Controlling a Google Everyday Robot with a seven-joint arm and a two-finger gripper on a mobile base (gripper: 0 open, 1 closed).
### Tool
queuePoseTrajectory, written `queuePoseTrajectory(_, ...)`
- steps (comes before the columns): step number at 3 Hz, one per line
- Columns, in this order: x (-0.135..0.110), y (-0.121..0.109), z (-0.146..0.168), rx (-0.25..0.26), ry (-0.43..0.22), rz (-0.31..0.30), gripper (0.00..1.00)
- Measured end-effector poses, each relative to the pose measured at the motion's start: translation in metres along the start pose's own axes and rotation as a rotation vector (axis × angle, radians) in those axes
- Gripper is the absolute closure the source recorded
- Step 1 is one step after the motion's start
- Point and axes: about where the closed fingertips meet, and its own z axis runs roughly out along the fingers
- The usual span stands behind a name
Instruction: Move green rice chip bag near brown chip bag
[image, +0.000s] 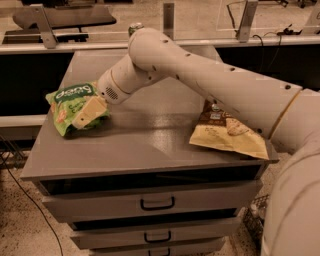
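Observation:
The green rice chip bag (66, 103) lies at the left side of the grey cabinet top (145, 135), its dark-green band with white lettering facing up. The gripper (86, 114) reaches down from the white arm and lies over the bag's right half, touching it. The brown chip bag (227, 132) lies flat at the right edge of the cabinet top, dark brown above and pale yellow below, partly hidden under the arm. The two bags are far apart.
A green drink can (135, 27) stands at the back of the top, mostly behind the arm. The cabinet has drawers with dark handles (157, 204) in front. Metal desk legs (42, 25) and black surfaces stand behind.

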Motion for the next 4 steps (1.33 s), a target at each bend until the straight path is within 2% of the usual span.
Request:
queuePoseTrajectory(1,-0.003,0.005,0.014,0.034,-0.004,0.011,0.41)
queuePoseTrajectory(2,-0.005,0.004,0.015,0.091,0.002,0.005,0.64)
queuePoseTrajectory(3,-0.009,-0.001,0.000,0.173,0.031,-0.030,0.87)
queuePoseTrajectory(4,-0.022,-0.009,-0.025,0.248,0.066,-0.109,1.00)
